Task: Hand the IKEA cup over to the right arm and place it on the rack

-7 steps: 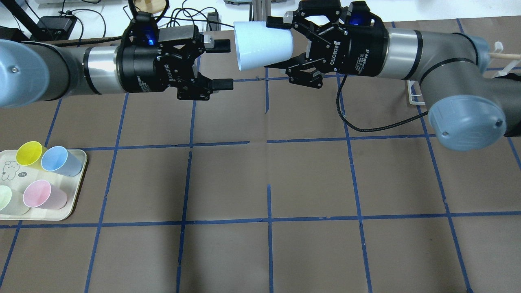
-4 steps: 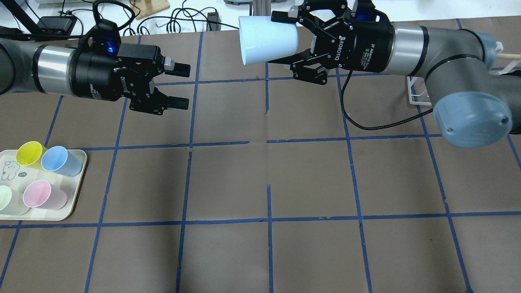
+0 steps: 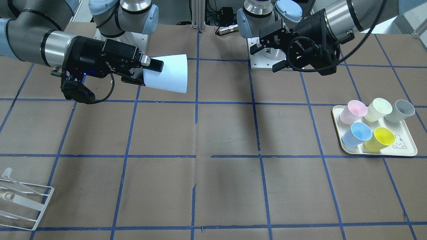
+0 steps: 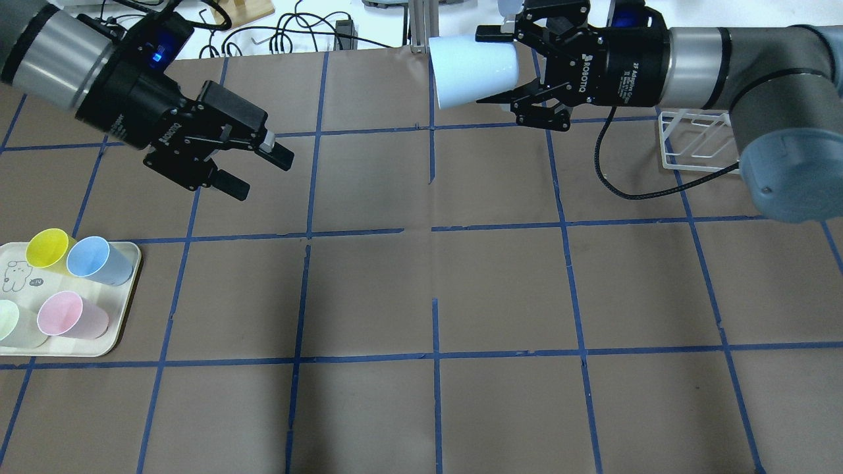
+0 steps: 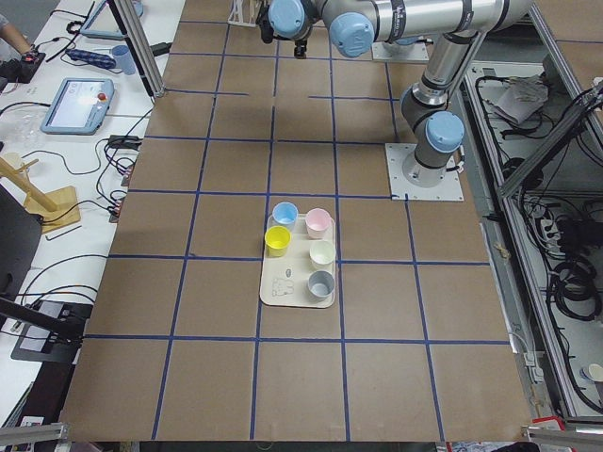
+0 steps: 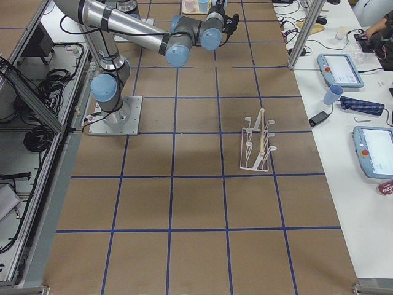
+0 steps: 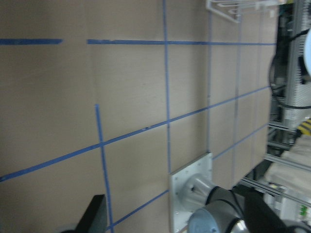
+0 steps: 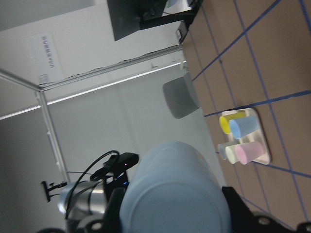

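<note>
The pale blue IKEA cup (image 4: 471, 69) lies sideways in the air, mouth toward the table's middle, also in the front view (image 3: 168, 77). My right gripper (image 4: 490, 66) is shut on its narrow base end; the right wrist view shows the cup's base (image 8: 175, 194) between the fingers. My left gripper (image 4: 263, 175) is open and empty, well apart from the cup, tilted down over the table's left half, and shows in the front view (image 3: 266, 60). The white wire rack (image 4: 698, 141) stands on the table under the right forearm, with its wooden dowel (image 6: 263, 132).
A cream tray (image 4: 125, 316) at the left edge holds several cups, among them a sky-blue cup (image 4: 99, 260) and a yellow cup (image 4: 47, 247). Cables and stands lie beyond the table's far edge. A black cable (image 4: 632, 191) hangs from the right wrist.
My left gripper has drawn back to the left, away from the cup, and tilted downward, still open. My right gripper has carried the cup to the right, uncovering the rack.
</note>
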You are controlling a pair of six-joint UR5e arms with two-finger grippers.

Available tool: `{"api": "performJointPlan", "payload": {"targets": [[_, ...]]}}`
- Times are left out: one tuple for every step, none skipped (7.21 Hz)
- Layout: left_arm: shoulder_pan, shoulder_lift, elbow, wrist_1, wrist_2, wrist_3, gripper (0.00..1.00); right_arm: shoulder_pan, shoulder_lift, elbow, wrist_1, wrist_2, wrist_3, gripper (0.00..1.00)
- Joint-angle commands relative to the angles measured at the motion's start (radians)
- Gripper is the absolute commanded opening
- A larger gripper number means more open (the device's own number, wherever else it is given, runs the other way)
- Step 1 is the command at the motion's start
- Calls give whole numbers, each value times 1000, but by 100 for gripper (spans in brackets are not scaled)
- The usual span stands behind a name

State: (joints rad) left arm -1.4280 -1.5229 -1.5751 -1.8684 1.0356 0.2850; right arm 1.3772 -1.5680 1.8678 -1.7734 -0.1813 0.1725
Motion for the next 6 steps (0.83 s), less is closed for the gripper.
{"api": "performJointPlan", "payload": {"targets": [[-168,-3,-6,223,301,-212,100,-15,2,-122,15,-317,68,45],[-193,0,-20,291,361,-236,100,-18,3,-142,35,-465,65,45],[-193,1,-23,319,453,-245,100,-29,2,-159,43,-624,56,45],[-193,-6,-26,415,483,-241,100,-43,0,-171,83,-729,41,44],[-180,-7,-28,426,489,-242,100,-53,2,-193,119,-854,-28,41],[-155,0,-25,392,515,-241,100,-59,6,-208,120,-1012,-136,41]]}}
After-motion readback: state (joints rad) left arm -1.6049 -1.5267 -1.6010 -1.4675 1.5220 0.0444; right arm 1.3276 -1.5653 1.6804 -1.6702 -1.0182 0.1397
